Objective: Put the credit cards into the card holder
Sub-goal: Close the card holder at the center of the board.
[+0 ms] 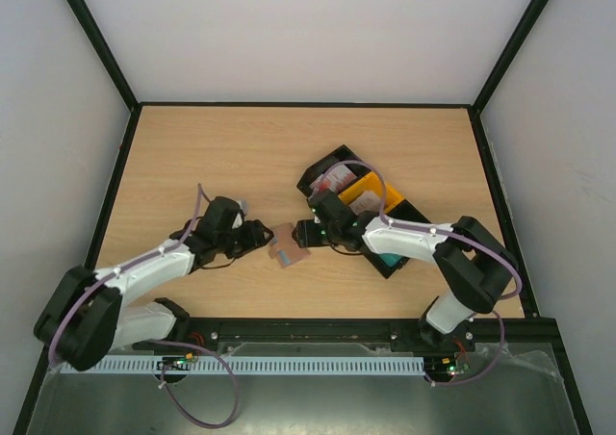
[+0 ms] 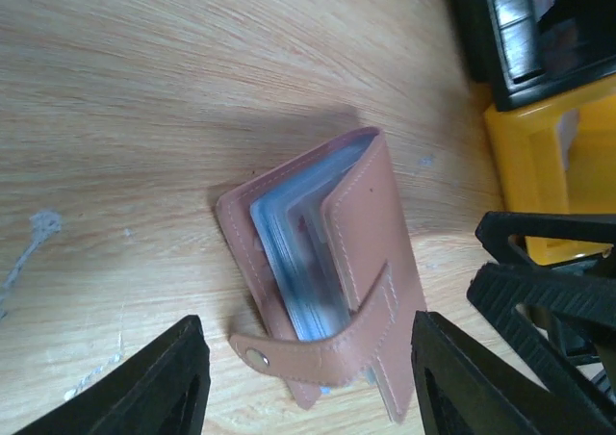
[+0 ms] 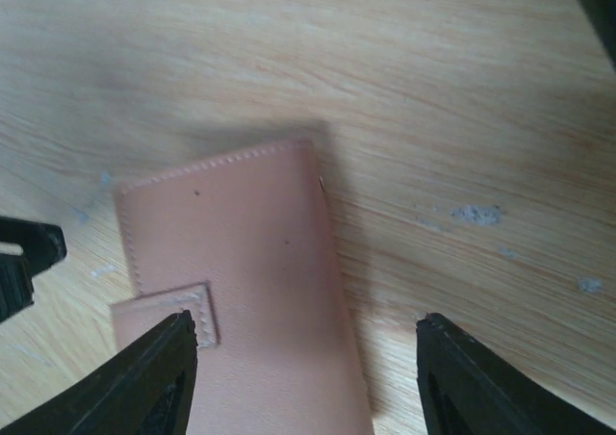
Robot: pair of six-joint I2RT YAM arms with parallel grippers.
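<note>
Left tool (image 1: pixel 260 234) spread wide, empty. The brown card holder (image 1: pixel 287 247) lies on the counter (image 1: pixel 212 156) between the tools, strap unsnapped, sleeves showing. Right tool (image 1: pixel 304 233) also wide and empty — black tray (image 1: pixel 323 164) and yellow tray (image 1: pixel 369 192) behind it.

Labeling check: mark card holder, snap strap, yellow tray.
card holder (image 3: pixel 241 252): right wrist view, outer face.
snap strap (image 2: pixel 327 346): left wrist view, strap middle.
yellow tray (image 2: pixel 520 175): left wrist view, front wall.

Legible text, labels, brands, numbers: none found. Card holder (image 2: pixel 322 281): plain brown faces, stitching and a snap stud only. Trays (image 1: pixel 361 190): no readable markings at this distance.
</note>
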